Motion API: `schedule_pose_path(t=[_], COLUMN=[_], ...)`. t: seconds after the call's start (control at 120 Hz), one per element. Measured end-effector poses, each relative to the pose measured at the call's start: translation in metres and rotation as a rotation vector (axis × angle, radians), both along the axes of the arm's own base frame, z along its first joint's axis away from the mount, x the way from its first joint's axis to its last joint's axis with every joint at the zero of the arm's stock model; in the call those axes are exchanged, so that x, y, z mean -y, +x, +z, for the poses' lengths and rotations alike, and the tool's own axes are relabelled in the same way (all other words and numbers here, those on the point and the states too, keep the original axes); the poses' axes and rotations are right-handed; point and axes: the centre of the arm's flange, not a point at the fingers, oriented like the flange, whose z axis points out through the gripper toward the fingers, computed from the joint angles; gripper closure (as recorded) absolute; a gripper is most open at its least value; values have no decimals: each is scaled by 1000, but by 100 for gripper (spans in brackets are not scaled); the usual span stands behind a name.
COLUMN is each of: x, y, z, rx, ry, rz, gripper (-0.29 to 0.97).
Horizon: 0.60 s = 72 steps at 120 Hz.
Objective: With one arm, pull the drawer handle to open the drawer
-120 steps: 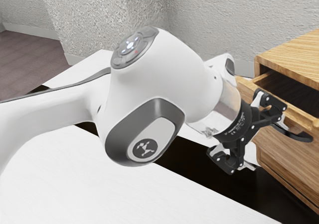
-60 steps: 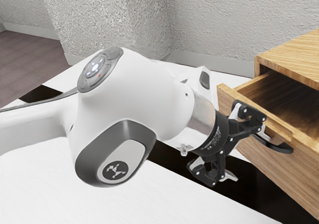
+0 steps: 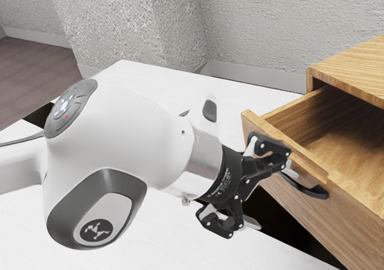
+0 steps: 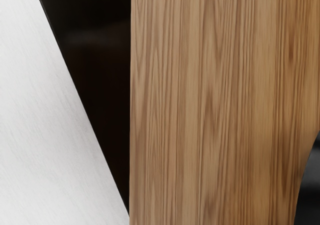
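Note:
The wooden drawer (image 3: 312,135) stands pulled well out of its cabinet (image 3: 351,66) at the exterior view's right, and its bare inside shows. A black bar handle (image 3: 309,186) sits on the drawer's front panel (image 3: 282,147). My gripper (image 3: 270,197) is open. Its upper finger (image 3: 270,153) is hooked against the near end of the handle, while the lower finger (image 3: 231,225) hangs free below. In the wrist view the drawer's wood-grain front (image 4: 215,105) is right under my hand.
A white table (image 3: 150,84) lies under the arm, with a dark gap (image 3: 282,222) between it and the cabinet. The same table (image 4: 45,135) and gap (image 4: 100,85) appear beside the wood in the wrist view. A textured wall (image 3: 240,18) stands behind.
My arm has drawn back toward the exterior view's left with the finger on the handle. The drawer has slid out with it, from barely open to widely open.

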Motion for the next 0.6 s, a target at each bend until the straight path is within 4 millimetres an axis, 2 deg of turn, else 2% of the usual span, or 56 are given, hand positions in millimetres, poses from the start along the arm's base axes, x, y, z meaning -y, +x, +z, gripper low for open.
schedule_pose_path(t=[0.375,0.6], x=[-19,-17], y=[-44,-68], z=[-3,-5], rx=[23,35], ry=[-20,-39], rz=[8,3], gripper=[0,0])
